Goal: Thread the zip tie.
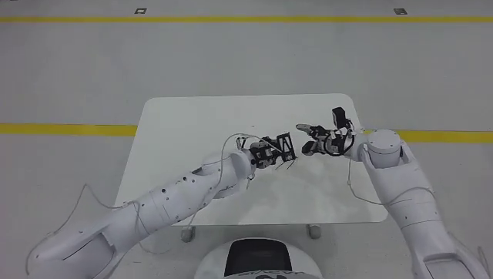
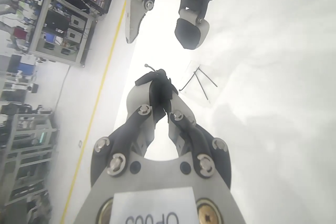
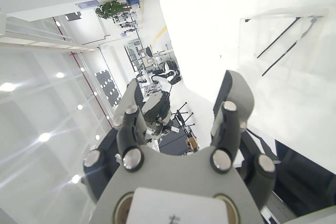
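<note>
Within the left hand (image 2: 158, 80), the zip tie (image 2: 150, 67) mostly hides.

Bright overhead lighting, table (image 3: 210, 12) washed out by glare, faint soft shadows, edges seemingly fisheye-bent.

White table (image 1: 192, 125), rounded corners; clear sheet (image 3: 249, 36) flat on it; black zip ties (image 3: 278, 37) lying on sheet
</note>
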Controlling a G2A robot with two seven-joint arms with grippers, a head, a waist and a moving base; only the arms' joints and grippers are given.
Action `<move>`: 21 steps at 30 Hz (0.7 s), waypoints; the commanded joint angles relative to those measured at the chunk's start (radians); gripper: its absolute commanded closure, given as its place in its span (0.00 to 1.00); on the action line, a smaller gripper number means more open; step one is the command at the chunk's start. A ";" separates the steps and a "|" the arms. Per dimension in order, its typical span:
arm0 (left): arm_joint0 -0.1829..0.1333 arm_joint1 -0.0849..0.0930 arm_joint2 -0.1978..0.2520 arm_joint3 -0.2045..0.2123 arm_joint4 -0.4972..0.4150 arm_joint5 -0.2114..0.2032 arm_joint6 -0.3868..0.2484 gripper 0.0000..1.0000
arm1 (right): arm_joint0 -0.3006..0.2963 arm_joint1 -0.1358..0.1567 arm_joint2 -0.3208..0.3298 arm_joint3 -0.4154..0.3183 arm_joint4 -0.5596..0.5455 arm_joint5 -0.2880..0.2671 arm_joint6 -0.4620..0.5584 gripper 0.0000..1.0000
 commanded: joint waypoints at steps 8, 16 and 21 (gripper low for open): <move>0.018 0.027 -0.061 -0.013 -0.041 -0.107 0.033 1.00 | 0.000 0.000 0.004 0.005 0.023 0.013 -0.008 0.00; 0.058 0.021 -0.135 0.030 -0.362 -0.153 0.110 1.00 | -0.017 0.005 0.020 0.002 0.027 -0.037 -0.036 0.00; 0.040 0.027 -0.118 0.052 -0.607 -0.156 0.060 1.00 | -0.015 0.015 0.051 0.033 0.034 -0.065 -0.017 0.00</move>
